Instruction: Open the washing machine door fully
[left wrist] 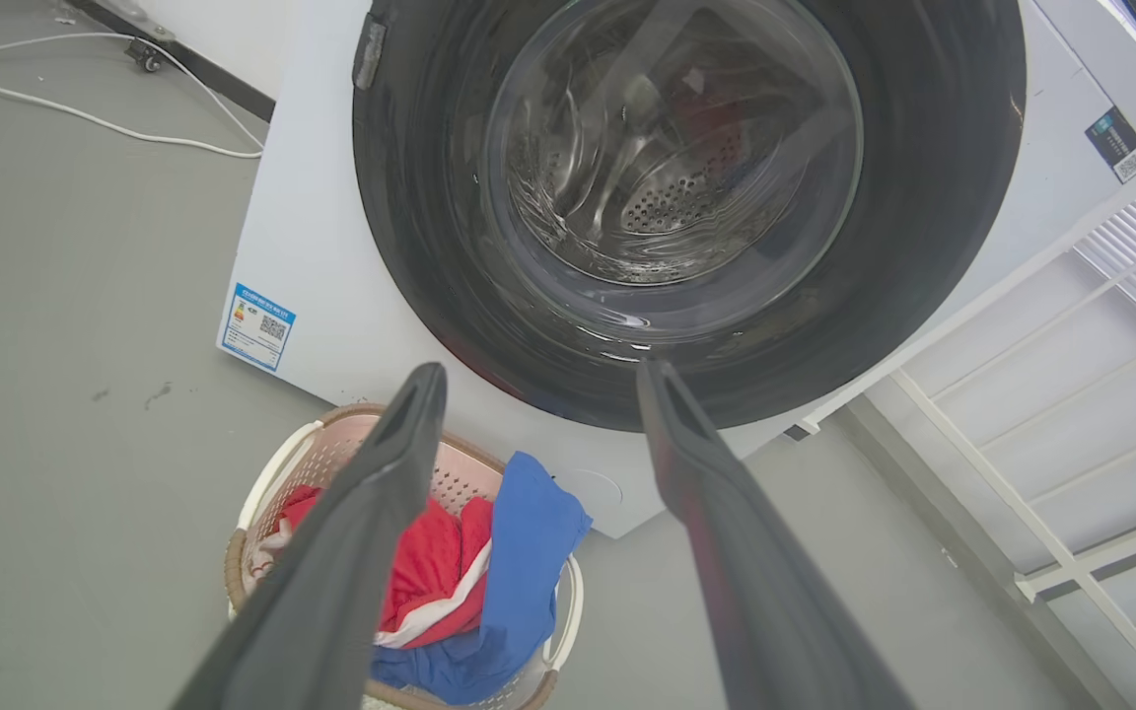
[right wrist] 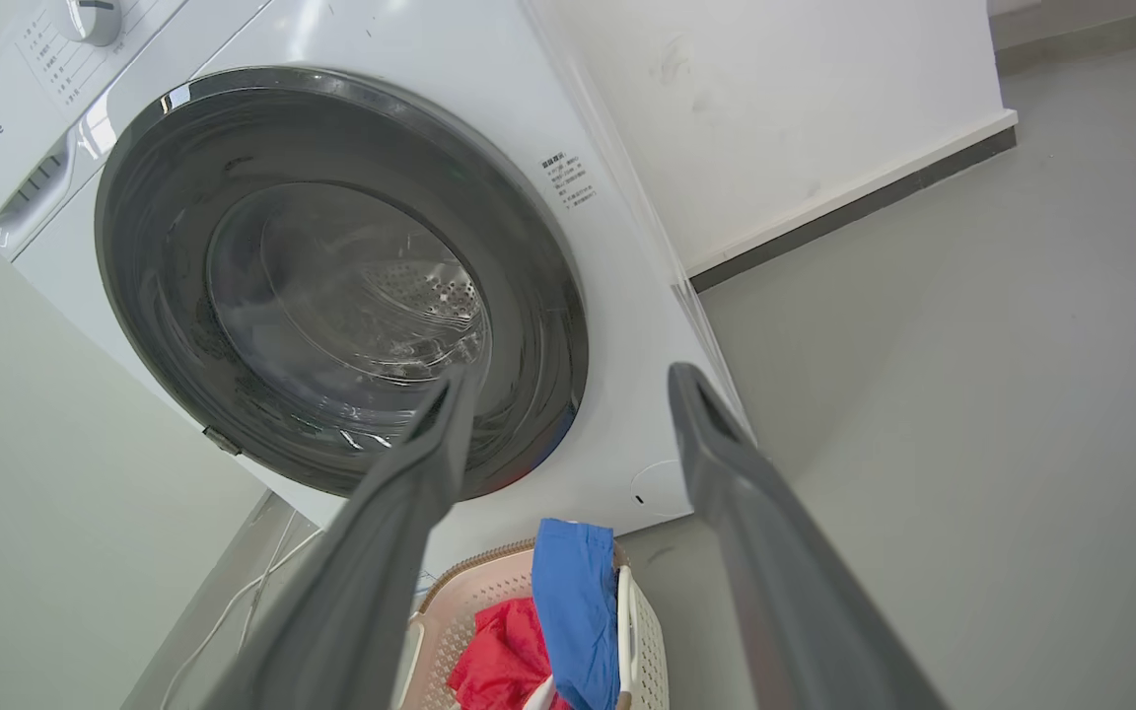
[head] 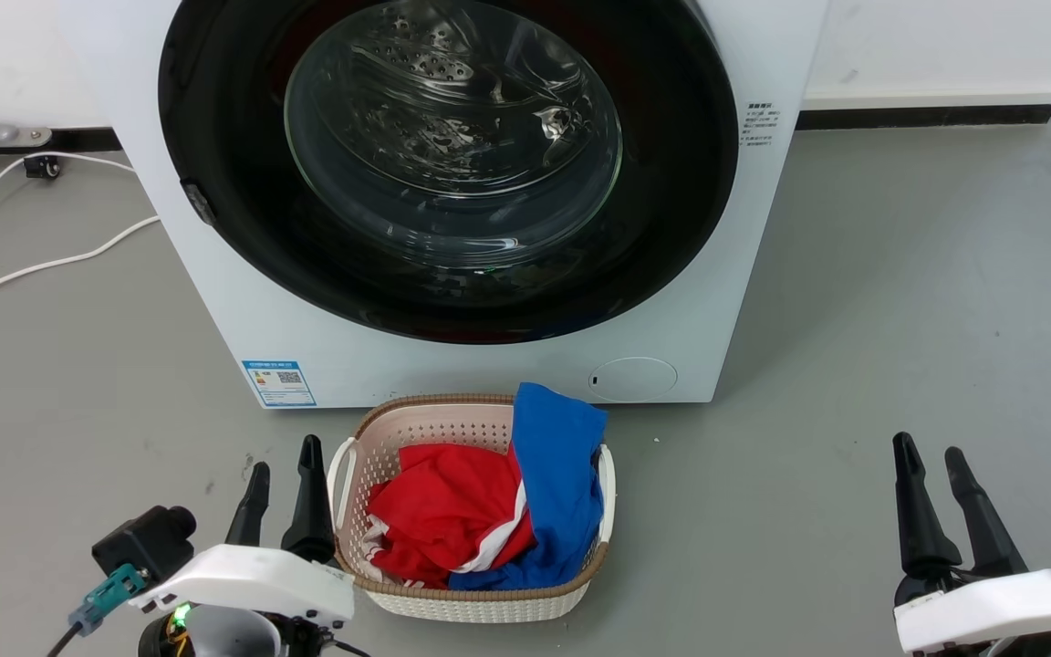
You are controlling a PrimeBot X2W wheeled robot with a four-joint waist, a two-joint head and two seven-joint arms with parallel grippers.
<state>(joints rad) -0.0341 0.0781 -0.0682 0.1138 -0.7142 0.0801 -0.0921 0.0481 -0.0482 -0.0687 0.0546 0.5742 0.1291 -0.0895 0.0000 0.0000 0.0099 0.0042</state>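
Your left gripper (head: 285, 454) sits low at the left of the head view, fingers parted and holding nothing, just beside the beige basket (head: 416, 402); your right gripper (head: 928, 445) mirrors it at the lower right, fingers likewise apart and empty, well clear of the machine. Red cloth (head: 448, 511) and blue cloth (head: 557, 456) lie heaped in the basket, which stands on the grey floor (head: 900, 274) right before the washing machine (head: 215, 306); the washing machine door (head: 452, 137) — glossy black ring, bulging glass centre — lies closed against the white front, neither gripper touching it.
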